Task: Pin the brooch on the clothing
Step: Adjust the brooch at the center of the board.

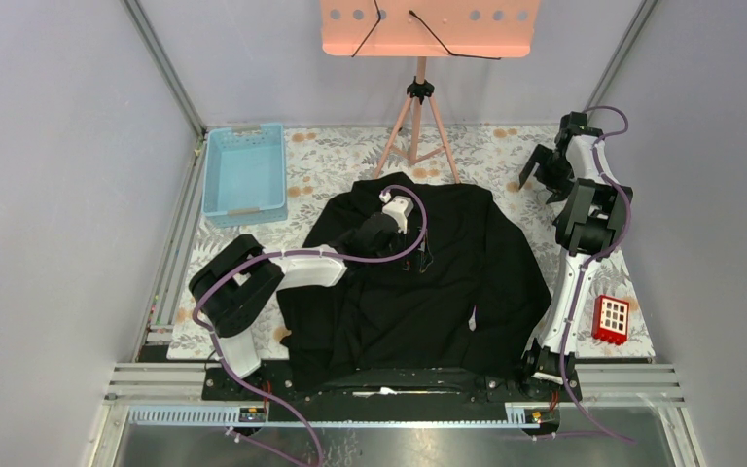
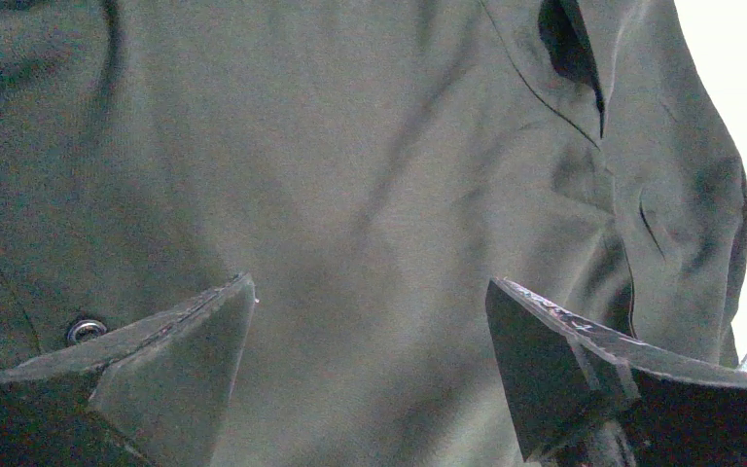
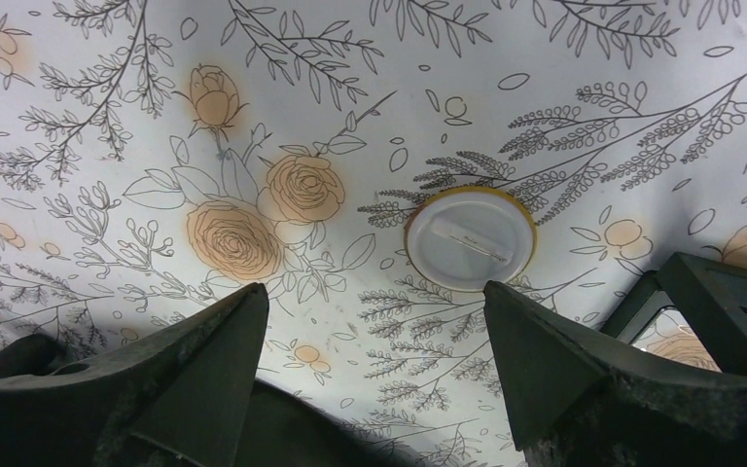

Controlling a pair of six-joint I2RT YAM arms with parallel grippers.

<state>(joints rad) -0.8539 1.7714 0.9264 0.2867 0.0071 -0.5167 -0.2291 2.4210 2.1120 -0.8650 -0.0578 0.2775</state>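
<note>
The clothing (image 1: 447, 292), a large black collared shirt, lies spread on the table's middle, front side up. Its fabric and buttons fill the left wrist view (image 2: 350, 146). My left gripper (image 1: 413, 255) hovers low over the shirt's chest, open, with nothing between its fingers (image 2: 370, 292). The brooch (image 3: 470, 238) is a round white disc with a yellow rim. It lies pin-side up on the floral cloth, just ahead of my right fingertip (image 3: 506, 302). My right gripper (image 3: 374, 292) is open and apart from the brooch, at the table's far right (image 1: 542, 175).
A light blue bin (image 1: 244, 173) stands at the back left. A tripod (image 1: 420, 107) holding an orange panel (image 1: 428, 27) stands behind the shirt. A red box with white squares (image 1: 611, 320) sits at the front right. A dark frame (image 3: 700, 292) lies right of the brooch.
</note>
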